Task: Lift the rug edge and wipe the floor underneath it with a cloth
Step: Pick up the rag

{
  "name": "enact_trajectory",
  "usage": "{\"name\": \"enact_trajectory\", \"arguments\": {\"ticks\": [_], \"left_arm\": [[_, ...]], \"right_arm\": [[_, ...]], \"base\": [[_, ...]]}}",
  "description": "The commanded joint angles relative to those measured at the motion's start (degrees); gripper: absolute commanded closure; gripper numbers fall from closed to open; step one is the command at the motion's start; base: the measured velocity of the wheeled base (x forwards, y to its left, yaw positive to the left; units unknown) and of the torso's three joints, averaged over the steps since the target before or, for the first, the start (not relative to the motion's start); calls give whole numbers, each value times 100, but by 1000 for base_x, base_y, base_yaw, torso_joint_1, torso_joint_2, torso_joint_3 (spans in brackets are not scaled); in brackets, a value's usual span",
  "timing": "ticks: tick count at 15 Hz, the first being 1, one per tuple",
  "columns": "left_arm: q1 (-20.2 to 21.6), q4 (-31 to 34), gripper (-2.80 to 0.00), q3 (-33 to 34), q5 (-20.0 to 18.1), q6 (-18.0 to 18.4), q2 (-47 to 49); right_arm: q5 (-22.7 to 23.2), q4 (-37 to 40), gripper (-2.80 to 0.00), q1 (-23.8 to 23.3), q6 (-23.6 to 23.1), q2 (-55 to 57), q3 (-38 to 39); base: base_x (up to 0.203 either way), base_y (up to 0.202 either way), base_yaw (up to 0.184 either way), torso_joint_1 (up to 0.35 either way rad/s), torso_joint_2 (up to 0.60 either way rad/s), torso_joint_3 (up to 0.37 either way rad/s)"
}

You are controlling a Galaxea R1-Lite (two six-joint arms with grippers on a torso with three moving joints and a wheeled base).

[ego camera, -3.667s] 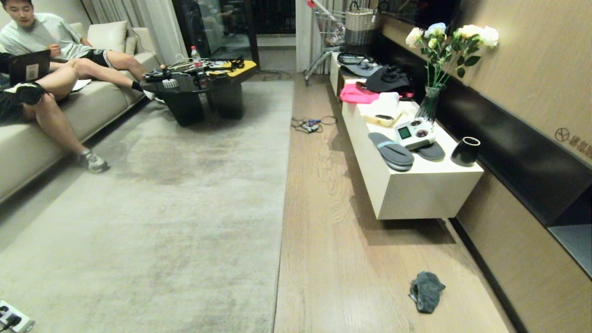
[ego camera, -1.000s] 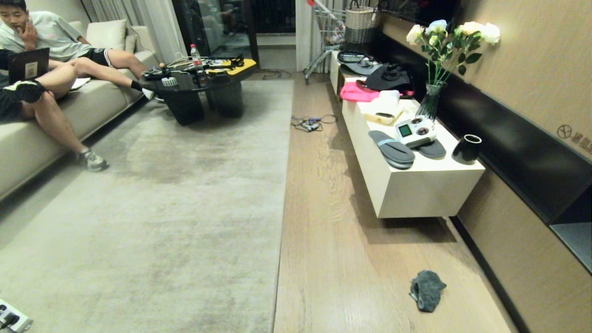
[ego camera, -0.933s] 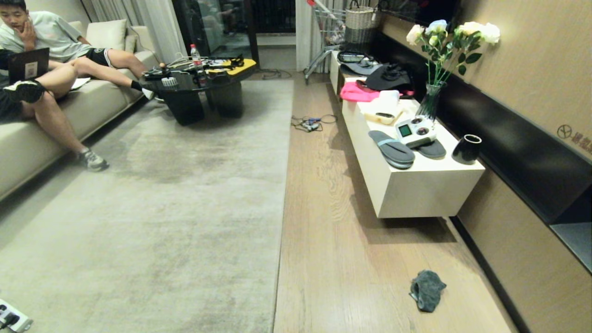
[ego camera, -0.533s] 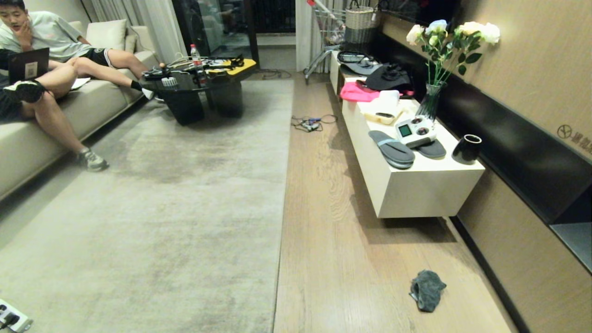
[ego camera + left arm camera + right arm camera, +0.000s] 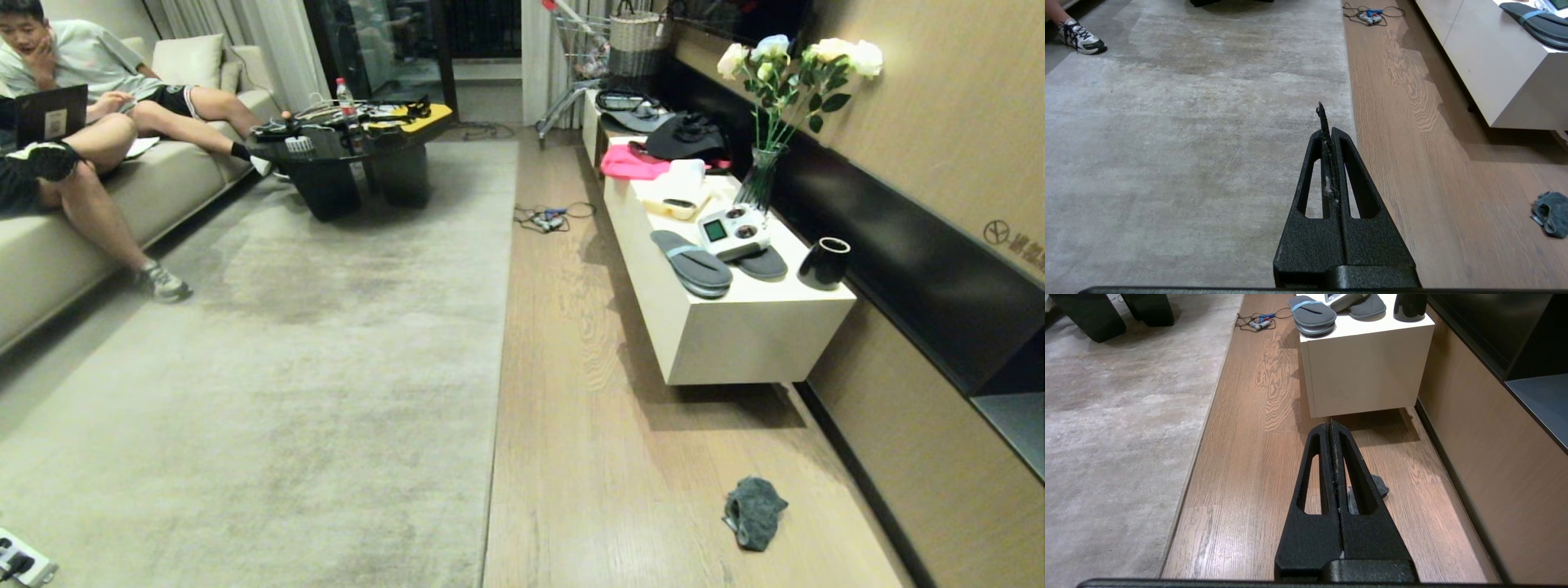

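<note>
While both claws shut & empty: L claw (image 5: 1329,132) over rug edge (image 5: 1349,98), R claw (image 5: 1331,428) above cloth (image 5: 1378,486).

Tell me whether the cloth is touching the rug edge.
Apart. The head view shows the cloth lying on the floor, with a wide strip of bare planks between it and the rug edge.

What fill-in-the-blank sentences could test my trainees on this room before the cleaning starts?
1. The grey cloth lies on the bare wooden ____, apart from the rug edge.
2. Both the left gripper and the right gripper are ____ and hold nothing.
3. Two grey ____ rest on the white cabinet.
4. The rug edge lies ____ on the floor.

Missing words: floor; shut; slippers; flat
</note>
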Motion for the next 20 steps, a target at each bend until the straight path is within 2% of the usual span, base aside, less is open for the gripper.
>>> {"name": "enact_trajectory", "arguments": {"ticks": [1, 20], "left_arm": [[1, 0, 0, 0, 3, -2, 9], [1, 0, 0, 0, 3, -11, 9]], "right_arm": [[-1, -4, 0, -3, 4, -2, 0], [-1, -4, 0, 5, 4, -2, 0]], "base": [[0, 0, 0, 0, 0, 0], [0, 0, 0, 0, 0, -7]]}}
